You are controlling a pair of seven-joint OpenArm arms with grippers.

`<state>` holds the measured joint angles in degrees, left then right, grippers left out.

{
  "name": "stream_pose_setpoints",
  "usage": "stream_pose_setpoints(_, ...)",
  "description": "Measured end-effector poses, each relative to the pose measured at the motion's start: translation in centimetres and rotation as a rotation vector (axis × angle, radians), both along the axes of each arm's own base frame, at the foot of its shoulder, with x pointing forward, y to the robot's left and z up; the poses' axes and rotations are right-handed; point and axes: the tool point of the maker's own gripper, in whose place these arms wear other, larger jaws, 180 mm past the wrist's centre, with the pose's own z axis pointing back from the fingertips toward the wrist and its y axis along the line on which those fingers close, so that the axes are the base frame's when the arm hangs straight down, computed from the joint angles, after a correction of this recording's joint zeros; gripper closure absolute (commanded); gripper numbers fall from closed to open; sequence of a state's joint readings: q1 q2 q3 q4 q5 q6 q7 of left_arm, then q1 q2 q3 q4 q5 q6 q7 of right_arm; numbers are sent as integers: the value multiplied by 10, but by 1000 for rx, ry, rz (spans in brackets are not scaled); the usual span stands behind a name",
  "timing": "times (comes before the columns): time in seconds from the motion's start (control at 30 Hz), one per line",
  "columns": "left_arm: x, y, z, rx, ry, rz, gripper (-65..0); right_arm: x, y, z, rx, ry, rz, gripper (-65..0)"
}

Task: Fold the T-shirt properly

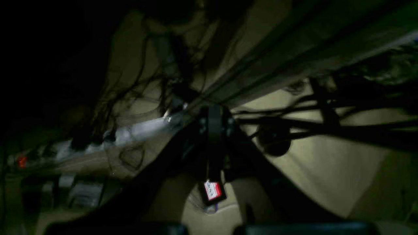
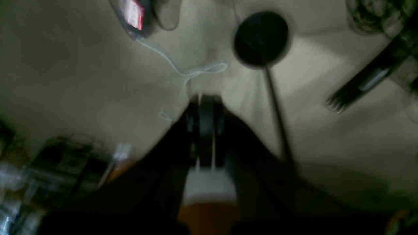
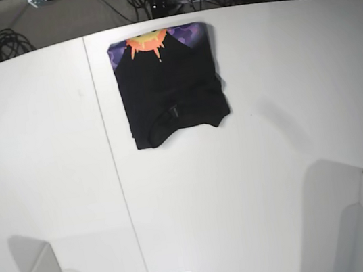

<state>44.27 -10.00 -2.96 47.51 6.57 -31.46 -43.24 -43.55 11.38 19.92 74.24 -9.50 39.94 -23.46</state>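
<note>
The T-shirt (image 3: 171,86) lies folded on the white table (image 3: 257,186), far from both grippers. Left gripper (image 1: 214,130) and right gripper (image 2: 205,130) look pressed together.

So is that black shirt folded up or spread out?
Folded: the T-shirt lies as a compact rectangle, sleeves tucked away, orange print showing along its far edge.

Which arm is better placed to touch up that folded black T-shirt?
Right, probably: the folded black cloth T-shirt lies left of centre on the white table in the base view, the right arm's side.
</note>
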Motion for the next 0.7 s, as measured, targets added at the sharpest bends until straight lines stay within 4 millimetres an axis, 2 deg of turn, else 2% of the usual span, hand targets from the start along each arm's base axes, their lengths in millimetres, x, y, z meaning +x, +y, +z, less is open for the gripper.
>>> stream_pose_setpoints(0.13, 1, -4, -36, 85, 51, 36, 0, -14, 25, -32, 92, 46, -61, 0)
stream_pose_setpoints(0.27, 2, 11, -69, 170, 133, 70, 0, -26, 53, -64, 184, 124, -126, 0)
stream_pose_setpoints(0.37, 5, 21, -87, 194, 206, 108, 0, -14, 78, -83, 264, 131, -229, 0)
stream_pose_setpoints(0.47, 6, 16, -98, 195, 265, 110, 0, -5, 95, -90, 314, 121, -257, 0)
stream_pose_setpoints(0.57, 20, 15, -101, 192, 261, 116, 0, 1, 86, -107, 156, 41, -231, 0)
stream_pose_setpoints(0.63, 33, 20, -103, 199, 250, 140, 0, 2, 80, -112, 78, -4, -174, 0)
stream_pose_setpoints(0.7, 36, 21, -108, 210, 282, 116, 0, 8, 70, -116, -10, -65, -133, 0)
